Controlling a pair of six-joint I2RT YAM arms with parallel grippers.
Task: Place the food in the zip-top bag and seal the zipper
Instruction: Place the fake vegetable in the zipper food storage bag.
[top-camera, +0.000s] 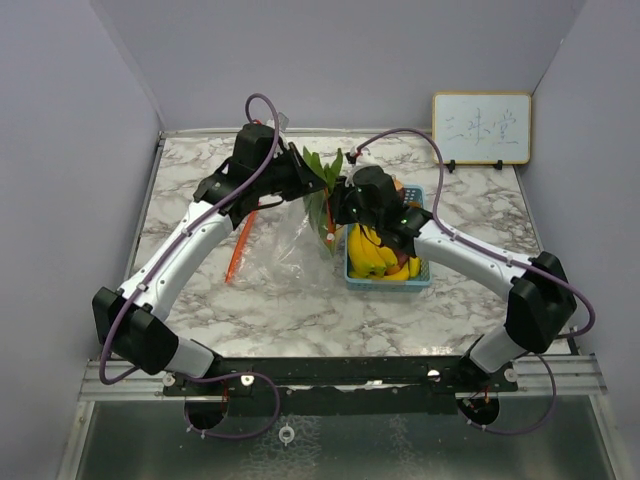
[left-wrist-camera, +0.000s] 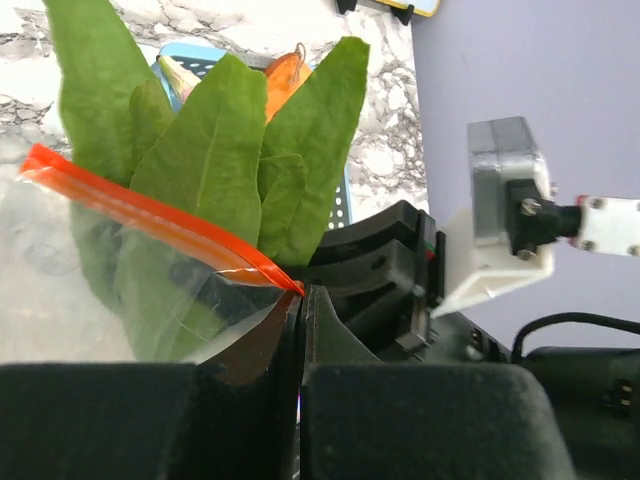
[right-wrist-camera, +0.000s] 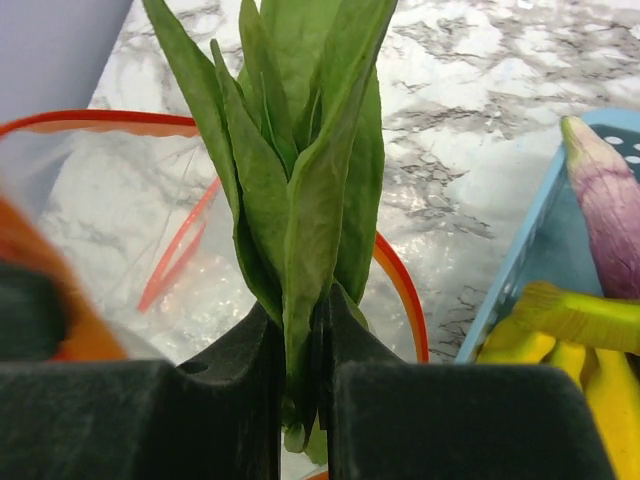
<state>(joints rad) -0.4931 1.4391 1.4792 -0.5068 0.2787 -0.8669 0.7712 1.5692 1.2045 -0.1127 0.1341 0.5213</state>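
Observation:
My left gripper (top-camera: 303, 178) (left-wrist-camera: 300, 296) is shut on the corner of the clear zip-top bag (top-camera: 283, 245) (left-wrist-camera: 70, 270), right at its orange-red zipper strip (left-wrist-camera: 150, 215), and holds the mouth up. My right gripper (top-camera: 340, 198) (right-wrist-camera: 310, 312) is shut on the stem of a green leafy vegetable (right-wrist-camera: 300, 170) (top-camera: 321, 163) (left-wrist-camera: 215, 150). It holds the vegetable over the bag's open orange rim (right-wrist-camera: 400, 290). Yellow bananas (top-camera: 375, 255) (right-wrist-camera: 580, 325) lie in the light-blue basket (top-camera: 390, 284). An orange piece (left-wrist-camera: 284, 74) shows behind the leaves.
The basket stands just right of the bag, under my right arm. A purple eggplant (right-wrist-camera: 606, 190) lies in it beside the bananas. A small whiteboard (top-camera: 481, 128) leans on the back wall at the right. Grey walls close in the marble table (top-camera: 200, 300).

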